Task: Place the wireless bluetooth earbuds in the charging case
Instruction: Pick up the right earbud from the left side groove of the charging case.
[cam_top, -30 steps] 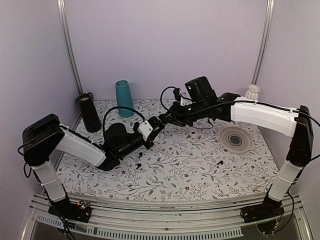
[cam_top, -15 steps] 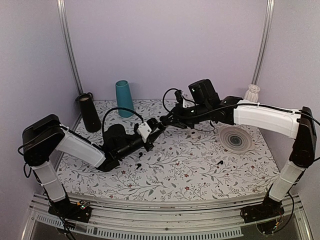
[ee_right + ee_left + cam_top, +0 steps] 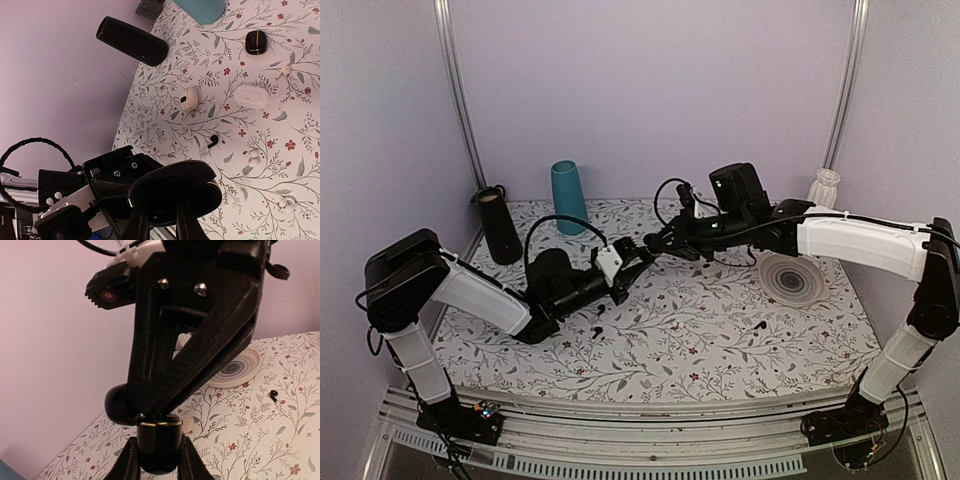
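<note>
The charging case (image 3: 159, 442), glossy black with a gold rim, is held in the air between both grippers. My left gripper (image 3: 157, 462) is shut on its base. Its lid (image 3: 117, 402) stands open to the left. My right gripper (image 3: 160, 220) is shut on the case's lid (image 3: 175, 180) from above. In the top view the two grippers, left (image 3: 628, 268) and right (image 3: 653, 245), meet at mid-table. One black earbud (image 3: 758, 325) lies on the cloth at the right, also in the left wrist view (image 3: 273, 395). Another black earbud (image 3: 213, 141) lies below the case.
A striped round plate (image 3: 792, 278) lies at the right. A teal cup (image 3: 568, 197) and a black cylinder speaker (image 3: 500, 225) stand at the back left. Two white cases (image 3: 251, 95) (image 3: 190, 98), a small squarer black case (image 3: 255, 42) and white earbuds (image 3: 254, 158) lie on the cloth.
My right arm has shifted a little to the right, its fingers staying at the case. My left arm has hardly moved and keeps its hold.
</note>
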Available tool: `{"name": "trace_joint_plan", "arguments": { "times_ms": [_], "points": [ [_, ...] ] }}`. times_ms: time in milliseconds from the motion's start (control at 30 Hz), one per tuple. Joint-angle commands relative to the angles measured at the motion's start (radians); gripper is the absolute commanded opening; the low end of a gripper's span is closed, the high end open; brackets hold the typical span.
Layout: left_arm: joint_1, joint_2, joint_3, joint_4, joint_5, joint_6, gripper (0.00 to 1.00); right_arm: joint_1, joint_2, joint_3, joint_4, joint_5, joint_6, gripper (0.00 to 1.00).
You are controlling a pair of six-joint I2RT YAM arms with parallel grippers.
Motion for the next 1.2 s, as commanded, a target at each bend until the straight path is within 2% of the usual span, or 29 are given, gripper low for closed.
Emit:
{"name": "trace_joint_plan", "arguments": {
  "times_ms": [0, 1167],
  "points": [
    [-0.001, 0.009, 0.007, 0.065, -0.008, -0.024, 0.00, -0.022, -0.044, -0.028, 0.005, 0.002, 0.009, 0.08],
    [0.013, 0.011, -0.018, 0.115, 0.033, -0.050, 0.00, -0.068, -0.103, -0.111, 0.085, -0.009, 0.061, 0.08]
  ]
}}
